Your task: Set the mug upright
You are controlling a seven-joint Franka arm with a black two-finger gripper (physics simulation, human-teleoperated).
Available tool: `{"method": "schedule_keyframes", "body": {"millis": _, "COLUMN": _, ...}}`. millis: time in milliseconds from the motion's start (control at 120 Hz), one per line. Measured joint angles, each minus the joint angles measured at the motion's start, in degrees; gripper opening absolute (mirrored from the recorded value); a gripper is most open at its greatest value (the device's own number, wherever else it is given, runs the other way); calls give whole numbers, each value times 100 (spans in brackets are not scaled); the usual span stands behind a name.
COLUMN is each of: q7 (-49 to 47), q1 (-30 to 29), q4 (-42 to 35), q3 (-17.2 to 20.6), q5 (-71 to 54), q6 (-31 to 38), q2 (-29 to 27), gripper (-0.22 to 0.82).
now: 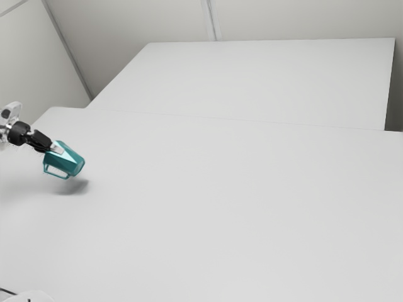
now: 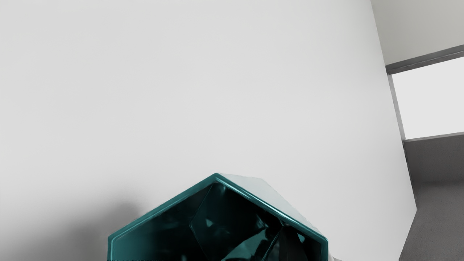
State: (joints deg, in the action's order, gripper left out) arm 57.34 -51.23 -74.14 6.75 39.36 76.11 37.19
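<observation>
So in the exterior view my claw is over at the left, pinching the teal mug by its wall near the mouth. The mug's up off the table, tipped over at a slant, base angled down toward the exterior view's right, handle on the lower side, shadow underneath. Definitely not upright.

Wrist view: I'm looking right into the mug's open mouth, rim facing my camera. Inside is dark and shiny, can't really tell finger from reflection in there.

Teal mug, pale table.
</observation>
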Motion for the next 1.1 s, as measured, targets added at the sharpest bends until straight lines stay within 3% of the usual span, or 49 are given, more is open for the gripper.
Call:
{"method": "schedule_keyframes", "body": {"millis": 83, "q7": -89, "q1": 588, "q4": -47, "q3": -121, "q5": -377, "q6": -41, "q2": -456, "gripper": -18}}
{"method": "schedule_keyframes", "body": {"millis": 192, "q7": -227, "q1": 1965, "q4": -61, "q3": -1053, "q5": -844, "q6": 13, "q2": -915, "gripper": -18}}
{"method": "schedule_keyframes", "body": {"millis": 250, "q7": -331, "q1": 2614, "q4": -145, "q3": -1340, "q5": -1155, "q6": 146, "q2": -1118, "gripper": -18}}
{"method": "schedule_keyframes", "body": {"millis": 525, "q7": -1301, "q1": 4422, "q4": -2056, "q3": -1463, "q5": -2937, "q6": 1933, "q2": -2488, "gripper": -18}}
{"method": "schedule_keyframes", "body": {"millis": 783, "q7": -2457, "q1": 4791, "q4": -3622, "q3": -1349, "q5": -3865, "q6": 3929, "q2": -3066, "gripper": -18}}
{"method": "schedule_keyframes", "body": {"millis": 1100, "q7": -3435, "q1": 4821, "q4": -3922, "q3": -1222, "q5": -3925, "q6": 5098, "q2": -2783, "gripper": -18}}
